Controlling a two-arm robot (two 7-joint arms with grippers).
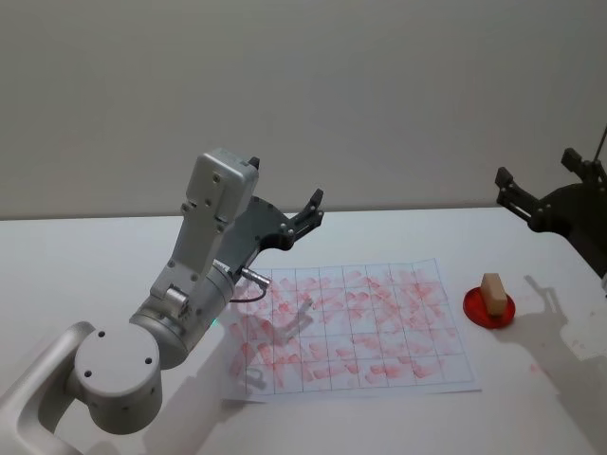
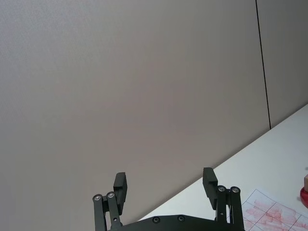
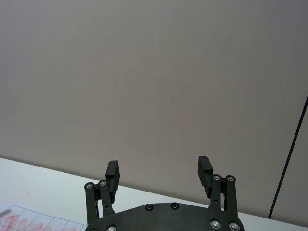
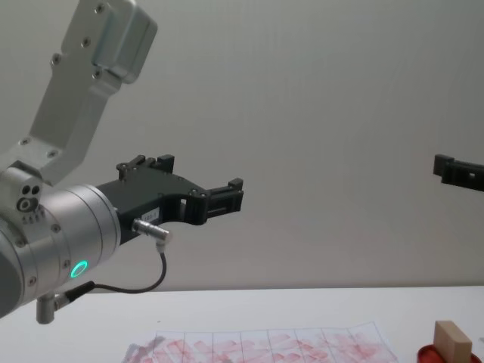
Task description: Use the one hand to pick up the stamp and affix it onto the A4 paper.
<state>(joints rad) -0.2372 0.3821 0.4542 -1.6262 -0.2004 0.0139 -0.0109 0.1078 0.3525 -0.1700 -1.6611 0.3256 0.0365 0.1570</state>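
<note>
Nearest, parked high over the left part of the A4 paper (image 1: 379, 332) at the tabletop's (image 1: 95, 256) middle: left gripper (image 1: 308, 209), spread wide, empty, off the likely route. Just past the paper's right edge, toward the tabletop's right edge: stamp (image 1: 492, 292) standing on a red ink dish (image 1: 473, 309); judged light, rigid wood, best pinched across its bare sides, kept level against smearing. Farther back and higher, well apart: right gripper (image 1: 536, 168), fingers wide apart, holding nothing.
</note>
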